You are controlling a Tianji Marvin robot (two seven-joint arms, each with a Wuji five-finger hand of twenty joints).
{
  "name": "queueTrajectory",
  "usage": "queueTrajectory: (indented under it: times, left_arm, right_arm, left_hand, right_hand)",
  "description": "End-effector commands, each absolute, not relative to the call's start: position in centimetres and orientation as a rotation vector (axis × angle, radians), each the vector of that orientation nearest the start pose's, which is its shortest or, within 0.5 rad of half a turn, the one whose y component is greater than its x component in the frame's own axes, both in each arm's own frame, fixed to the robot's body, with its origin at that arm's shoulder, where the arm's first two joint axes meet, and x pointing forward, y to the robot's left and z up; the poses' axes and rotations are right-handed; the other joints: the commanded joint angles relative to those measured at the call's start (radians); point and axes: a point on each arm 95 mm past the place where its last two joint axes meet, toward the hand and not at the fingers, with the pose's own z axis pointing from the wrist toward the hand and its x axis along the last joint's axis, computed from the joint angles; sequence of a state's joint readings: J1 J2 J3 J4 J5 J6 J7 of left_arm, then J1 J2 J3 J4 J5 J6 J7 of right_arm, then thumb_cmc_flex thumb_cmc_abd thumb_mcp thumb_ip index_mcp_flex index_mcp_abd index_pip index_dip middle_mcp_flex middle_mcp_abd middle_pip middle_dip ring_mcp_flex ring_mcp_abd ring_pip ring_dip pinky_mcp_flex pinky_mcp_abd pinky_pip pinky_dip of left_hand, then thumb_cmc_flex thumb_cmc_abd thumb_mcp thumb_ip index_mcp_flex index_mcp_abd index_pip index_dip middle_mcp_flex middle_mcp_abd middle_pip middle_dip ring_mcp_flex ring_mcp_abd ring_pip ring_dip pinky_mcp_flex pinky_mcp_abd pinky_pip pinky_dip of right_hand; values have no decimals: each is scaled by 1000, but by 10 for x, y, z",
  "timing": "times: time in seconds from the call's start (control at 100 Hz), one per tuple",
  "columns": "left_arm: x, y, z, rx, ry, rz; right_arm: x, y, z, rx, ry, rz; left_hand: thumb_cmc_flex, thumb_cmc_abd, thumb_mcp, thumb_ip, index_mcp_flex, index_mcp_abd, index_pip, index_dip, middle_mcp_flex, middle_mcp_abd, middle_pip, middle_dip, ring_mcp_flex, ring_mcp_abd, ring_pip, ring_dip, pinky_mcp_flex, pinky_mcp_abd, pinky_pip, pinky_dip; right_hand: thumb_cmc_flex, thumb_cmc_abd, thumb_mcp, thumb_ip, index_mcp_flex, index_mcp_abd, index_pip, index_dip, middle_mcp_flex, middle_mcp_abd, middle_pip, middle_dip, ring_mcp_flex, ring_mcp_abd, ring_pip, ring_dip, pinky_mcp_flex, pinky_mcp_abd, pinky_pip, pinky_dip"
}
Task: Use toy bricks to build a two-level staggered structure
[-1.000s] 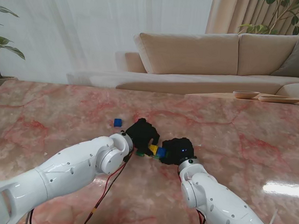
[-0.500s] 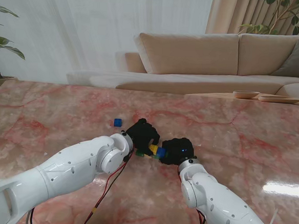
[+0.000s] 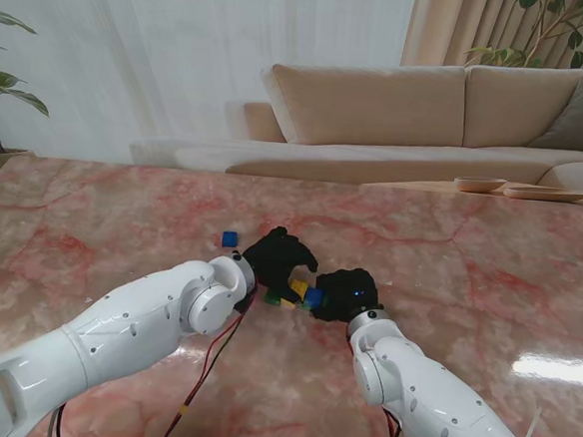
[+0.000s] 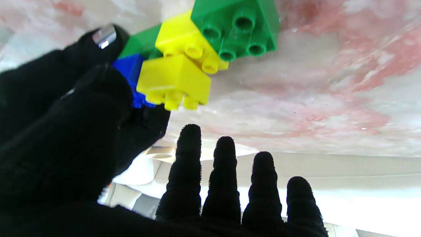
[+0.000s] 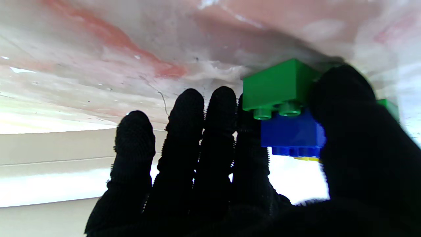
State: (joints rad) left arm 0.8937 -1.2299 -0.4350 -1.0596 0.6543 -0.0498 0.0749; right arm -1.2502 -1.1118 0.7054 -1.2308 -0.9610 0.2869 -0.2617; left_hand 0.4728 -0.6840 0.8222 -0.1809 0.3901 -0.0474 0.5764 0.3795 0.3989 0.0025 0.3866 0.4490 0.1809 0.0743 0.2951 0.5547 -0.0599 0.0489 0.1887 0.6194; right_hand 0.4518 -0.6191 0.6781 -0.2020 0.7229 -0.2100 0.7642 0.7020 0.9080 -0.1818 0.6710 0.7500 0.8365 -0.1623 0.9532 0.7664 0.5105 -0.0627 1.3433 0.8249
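Note:
A small brick structure (image 3: 294, 295) stands on the marble table between my hands. In the left wrist view its lower level shows a green brick (image 4: 240, 26), a yellow brick (image 4: 187, 49) and another green brick (image 4: 138, 42). A second yellow brick (image 4: 174, 82) and a blue brick (image 4: 130, 72) sit staggered on top. My left hand (image 3: 281, 258) hovers just behind the structure, open, with its fingers (image 4: 223, 174) spread and touching nothing. My right hand (image 3: 346, 292) pinches the blue brick (image 5: 291, 135) between thumb and fingers, on a green brick (image 5: 279, 87).
A loose blue brick (image 3: 230, 238) lies on the table farther from me, left of my left hand. Beyond the table's far edge is a beige sofa (image 3: 429, 108). A red cable (image 3: 211, 368) hangs under my left arm.
My left hand has opened and drawn back off the upper yellow brick, its fingers now spread. The right hand stays on the blue brick.

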Motion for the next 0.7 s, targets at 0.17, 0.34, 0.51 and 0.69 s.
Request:
queueTrajectory:
  times: [0.17, 0.34, 0.51, 0.69]
  left_arm:
    - [484, -140, -339, -1097, 1842, -1637]
    - [485, -136, -337, -1098, 1822, -1618]
    - [487, -136, -341, -1083, 1833, -1588]
    - [487, -138, -345, -1089, 1846, -1589]
  right_arm:
    - [425, 56, -402, 1079, 1580, 1257]
    - [426, 56, -402, 1077, 1579, 1259]
    - [426, 56, -402, 1078, 1575, 1261]
    - [426, 55, -402, 1081, 1574, 1258]
  left_hand:
    - [-6, 129, 0, 74, 132, 8, 2, -16, 161, -33, 20, 3, 138, 26, 24, 33, -10, 8, 36, 69]
    - [83, 122, 119, 38, 255, -72, 111, 13, 344, -51, 43, 25, 319, 38, 106, 104, 4, 34, 270, 58]
    - [190, 83, 111, -13, 284, -116, 195, -14, 413, -57, 54, 26, 406, 42, 167, 156, 6, 44, 564, 57]
    - [176, 86, 31, -41, 300, -128, 210, -21, 431, -60, 60, 27, 418, 43, 174, 164, 3, 46, 594, 29]
  right_hand:
    - [49, 18, 45, -16, 35, -89, 68, 4, 23, -16, -3, 16, 19, -7, 10, 18, -5, 9, 28, -1]
    - [50, 18, 48, -18, 34, -90, 70, 2, 25, -15, -3, 16, 20, -6, 10, 18, -4, 9, 28, 0]
    - [50, 18, 51, -19, 35, -90, 72, 1, 26, -15, -3, 16, 21, -6, 11, 19, -4, 9, 28, 0]
    - [49, 19, 55, -20, 35, -90, 74, 0, 26, -15, -3, 17, 20, -6, 10, 18, -4, 9, 27, 1]
